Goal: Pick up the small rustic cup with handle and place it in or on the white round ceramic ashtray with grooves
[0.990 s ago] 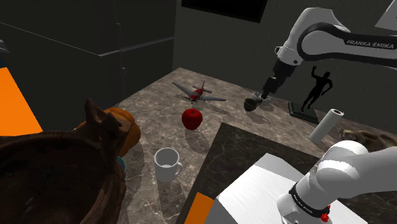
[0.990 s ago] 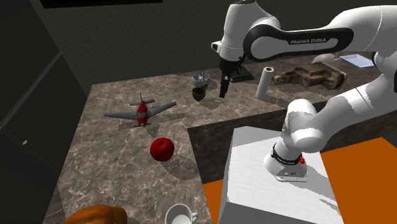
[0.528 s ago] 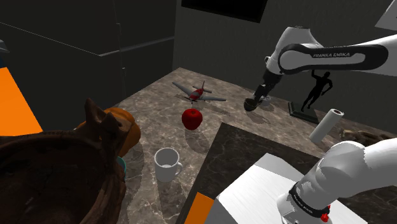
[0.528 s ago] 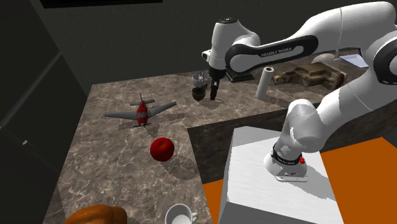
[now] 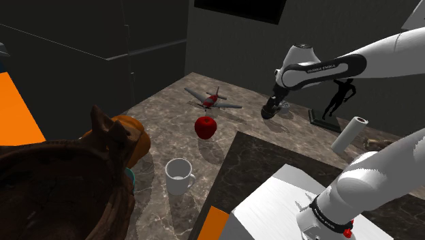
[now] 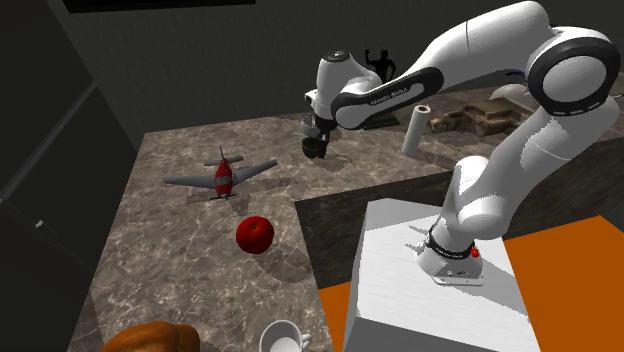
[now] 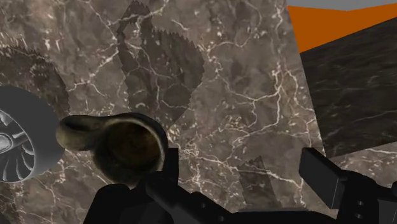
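Observation:
The small rustic cup (image 7: 130, 149) is dark brown, with its handle (image 7: 76, 132) turned toward the pale grooved round ashtray (image 7: 16, 156) right beside it. Both stand at the back of the marble counter (image 5: 163, 129). My gripper (image 7: 235, 172) is open and low over the counter. The cup lies just ahead of one finger (image 7: 167, 191), outside the gap, and the other finger (image 7: 324, 178) stands well apart over bare marble. In the shoulder view the gripper (image 5: 272, 108) hovers at the cup (image 5: 267, 114). In the second exterior view the cup (image 6: 313, 149) sits under the hand.
A red apple (image 5: 206, 126) and a toy airplane (image 5: 212, 99) lie mid-counter. A white mug (image 5: 179, 176) stands nearer the front, beside an orange-brown object (image 5: 129, 140) and a dark wooden bowl (image 5: 61, 191). A paper roll (image 5: 349, 134) and black figurine (image 5: 338, 95) stand behind a raised dark slab (image 5: 272, 163).
The arm has folded down and swung toward the cup, bringing the open hand from beside it to low right at it. The cup and ashtray have not moved.

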